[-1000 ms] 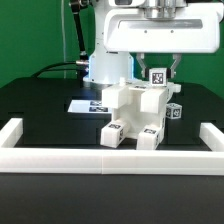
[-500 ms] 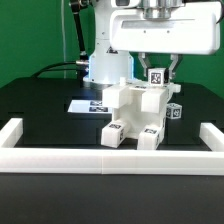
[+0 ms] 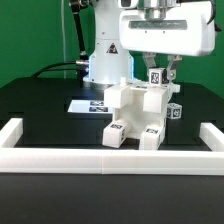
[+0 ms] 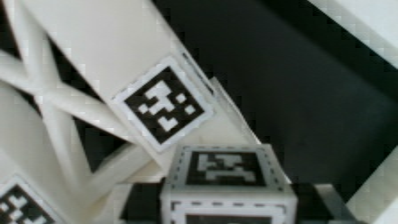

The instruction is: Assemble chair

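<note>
Leftmost in the exterior view, the thin, flat marker board (image 3: 84, 104) lies on the matte black table (image 3: 40, 105), behind a low, square-edged white rail (image 3: 110, 160) that borders the near side. At centre stands the chair (image 3: 128, 108), a blocky assembly of smooth white plastic with two stubby legs pointing forward, each bearing a small square black-and-white tag. Above its rear corner, on the exterior view's right, the gripper (image 3: 157, 68) hangs with its jaws drawn in on a small tagged white cube set on the chair's top. A small tagged block (image 3: 175, 112) sits just beside the chair, farther right; contact cannot be judged. The wrist view shows the cube's (image 4: 221, 168) square tagged end close up, against slanted white panels.
</note>
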Controlling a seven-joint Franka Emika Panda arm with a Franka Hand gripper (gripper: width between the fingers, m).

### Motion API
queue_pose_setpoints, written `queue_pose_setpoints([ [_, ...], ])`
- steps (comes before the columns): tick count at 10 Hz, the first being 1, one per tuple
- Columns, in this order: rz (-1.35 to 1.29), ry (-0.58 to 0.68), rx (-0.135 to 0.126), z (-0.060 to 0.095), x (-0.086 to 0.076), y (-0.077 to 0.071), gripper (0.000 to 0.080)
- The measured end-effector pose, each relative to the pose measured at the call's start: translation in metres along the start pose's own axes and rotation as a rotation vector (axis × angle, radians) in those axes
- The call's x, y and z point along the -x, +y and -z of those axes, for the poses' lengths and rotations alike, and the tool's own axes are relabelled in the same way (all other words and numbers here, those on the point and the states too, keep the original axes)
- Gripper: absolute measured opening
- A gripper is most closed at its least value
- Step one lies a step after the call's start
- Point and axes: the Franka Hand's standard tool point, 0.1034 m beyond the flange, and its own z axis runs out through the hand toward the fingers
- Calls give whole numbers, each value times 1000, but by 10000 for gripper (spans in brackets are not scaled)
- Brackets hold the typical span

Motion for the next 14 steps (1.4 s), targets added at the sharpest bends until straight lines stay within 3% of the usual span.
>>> queue_pose_setpoints([
  [8,-447,-19,-7,-1,6,-3,288],
  [11,-481,-23,-8,-1,8,-3,288],
  [12,-442,-22,-8,-1,8,-3,416],
  [13,-411,-22,-8,-1,8,-4,416],
  [14,-271,-18,-10,-1,8,-4,549],
])
